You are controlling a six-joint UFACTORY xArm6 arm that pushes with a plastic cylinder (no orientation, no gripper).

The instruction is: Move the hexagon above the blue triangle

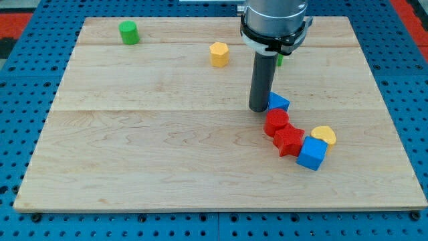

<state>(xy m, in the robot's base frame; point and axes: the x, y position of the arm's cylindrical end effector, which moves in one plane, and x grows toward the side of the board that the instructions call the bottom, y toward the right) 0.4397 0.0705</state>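
The yellow hexagon point(219, 53) lies near the view's top centre of the wooden board point(134, 147). The blue triangle point(279, 102) lies right of centre. My tip point(259, 109) stands against the blue triangle's left side, well below and to the right of the hexagon. The rod hides part of the triangle's left edge.
A red round block point(275, 122), a red star point(289, 140) and a blue cube point(311, 154) form a touching chain below the triangle. A yellow heart point(324, 135) sits beside the cube. A green cylinder point(128, 32) is at top left. A green block point(280, 59) peeks from behind the rod.
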